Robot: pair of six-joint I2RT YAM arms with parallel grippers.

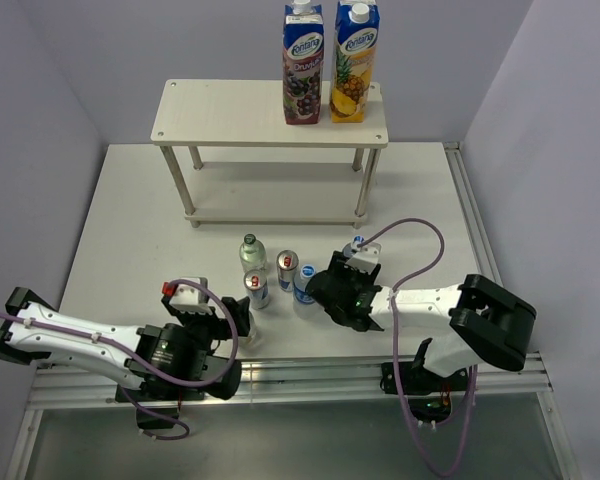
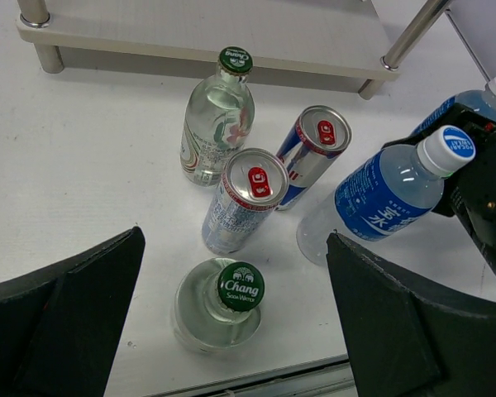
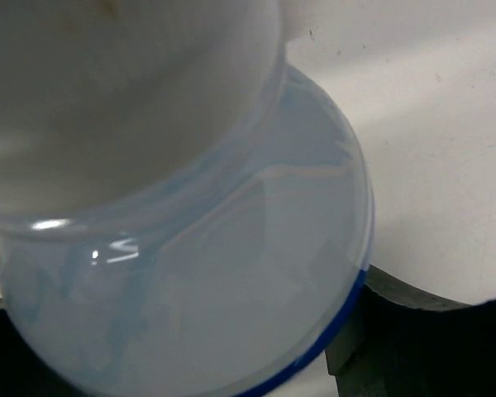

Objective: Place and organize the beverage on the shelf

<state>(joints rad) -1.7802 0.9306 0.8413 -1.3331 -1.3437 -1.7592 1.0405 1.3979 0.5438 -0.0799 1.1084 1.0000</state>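
The shelf (image 1: 230, 112) stands at the back. In front of it are a green-capped glass bottle (image 1: 250, 252), two cans (image 1: 287, 268) (image 1: 257, 288) and a blue-labelled water bottle (image 1: 305, 283). A second water bottle (image 1: 358, 243) stands between my right gripper's fingers. My left gripper (image 2: 236, 289) is open, and a second glass bottle (image 2: 240, 286) stands upright between its fingers, touching neither. My right gripper (image 1: 322, 288) is closed round this second water bottle (image 3: 190, 273), which fills its wrist view, with one finger (image 3: 413, 339) against the bottle's side. The left wrist view also shows the cans (image 2: 244, 198) (image 2: 314, 153) and the near water bottle (image 2: 388, 194).
Two tall juice cartons (image 1: 302, 62) (image 1: 355, 60) stand on the right of the shelf's top board. The lower board (image 1: 280, 213) is bare. The table's metal front rail (image 1: 310, 375) runs below the left gripper. Grey walls close in both sides.
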